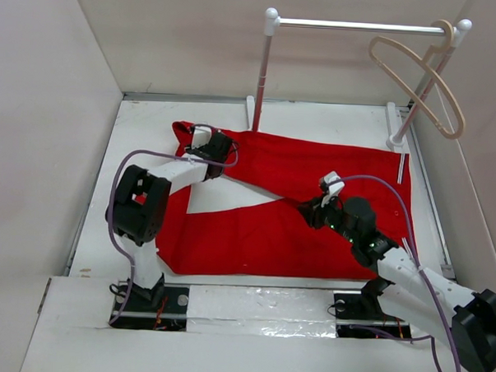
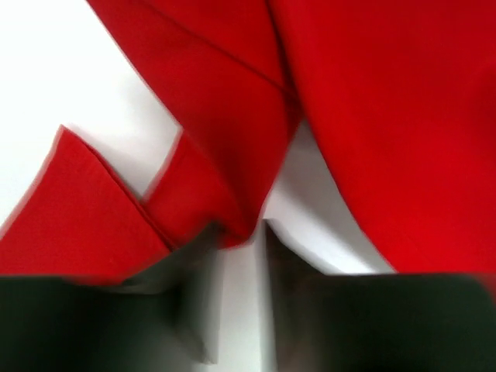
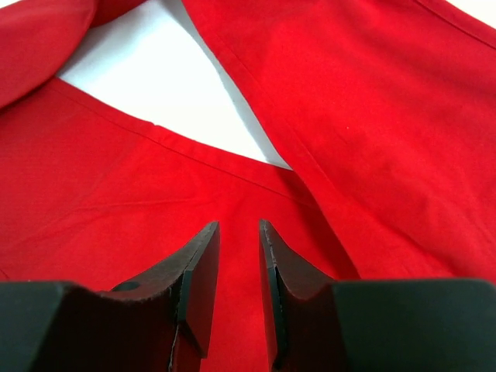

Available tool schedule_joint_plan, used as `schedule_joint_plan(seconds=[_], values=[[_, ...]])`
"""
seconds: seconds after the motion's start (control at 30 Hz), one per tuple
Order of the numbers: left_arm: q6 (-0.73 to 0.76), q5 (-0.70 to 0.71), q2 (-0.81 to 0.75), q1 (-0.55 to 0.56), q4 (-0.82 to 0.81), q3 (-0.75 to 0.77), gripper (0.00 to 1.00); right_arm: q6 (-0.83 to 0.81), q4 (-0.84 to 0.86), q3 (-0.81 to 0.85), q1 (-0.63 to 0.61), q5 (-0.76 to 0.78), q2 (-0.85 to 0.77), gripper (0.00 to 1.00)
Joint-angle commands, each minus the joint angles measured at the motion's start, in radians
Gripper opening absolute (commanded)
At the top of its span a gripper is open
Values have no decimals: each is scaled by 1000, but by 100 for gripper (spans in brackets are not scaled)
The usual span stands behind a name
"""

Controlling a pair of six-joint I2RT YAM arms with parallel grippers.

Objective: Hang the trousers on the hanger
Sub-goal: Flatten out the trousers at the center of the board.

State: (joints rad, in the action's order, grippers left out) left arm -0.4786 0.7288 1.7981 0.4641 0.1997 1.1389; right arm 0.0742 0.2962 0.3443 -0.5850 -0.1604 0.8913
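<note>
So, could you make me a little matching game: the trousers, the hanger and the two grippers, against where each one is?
Things:
1. red trousers
2. beige hanger
3. left gripper
4. right gripper

Places:
A. hooked on the rail, far right
B. by the fork where the two legs meet
C. spread out on the table
D. at a leg cuff, far left

Pairs: 1-C, 2-A, 3-D, 4-B.

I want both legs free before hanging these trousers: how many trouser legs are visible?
2. The far leg lies by the foot of the rail stand; the near leg lies closer to the arm bases. A wedge of bare table separates them. No more seem hidden.
</note>
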Motion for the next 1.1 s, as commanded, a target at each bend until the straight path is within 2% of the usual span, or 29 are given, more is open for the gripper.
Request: schedule_joint_plan(seconds=[0.0,0.03,0.13,0.17,0.27,0.33,0.43,0.57,0.7,0.8,0.87,0.97,1.0,1.03,1.07], values=[[37,98,50,-48,4,85,13,-10,26,16,-10,-2,1,33],[35,115,59,-48,35,123,1,-11,24,16,-10,-2,3,33],[70,91,20,-48,46,176,0,-11,23,18,-10,7,6,33],[115,69,-43,-36,37,180,0,-11,24,19,-10,7,9,33],[185,-174,-171,-51,3,188,0,-13,15,24,-10,2,12,33],[193,-257,-218,-76,26,203,0,-11,20,19,-10,15,11,33],[190,-402,-281,-154,44,196,0,-13,15,24,-10,3,15,33],[175,-680,-345,-336,18,163,0,-11,15,21,-10,24,9,33],[160,-768,-349,-444,-9,154,0,-11,12,25,-10,13,11,33],[147,-744,-281,-508,6,171,0,-11,11,25,-10,22,20,33],[137,-718,-229,-573,-20,171,3,-14,4,30,-10,16,17,33],[136,-657,-143,-631,-3,206,23,-11,14,22,-10,25,12,33],[141,-649,-126,-631,6,220,35,-11,17,24,-10,24,21,33],[149,-648,-115,-631,4,228,42,-13,17,24,-10,21,24,33],[153,-649,-118,-631,-6,220,44,-14,11,28,-10,19,28,33]])
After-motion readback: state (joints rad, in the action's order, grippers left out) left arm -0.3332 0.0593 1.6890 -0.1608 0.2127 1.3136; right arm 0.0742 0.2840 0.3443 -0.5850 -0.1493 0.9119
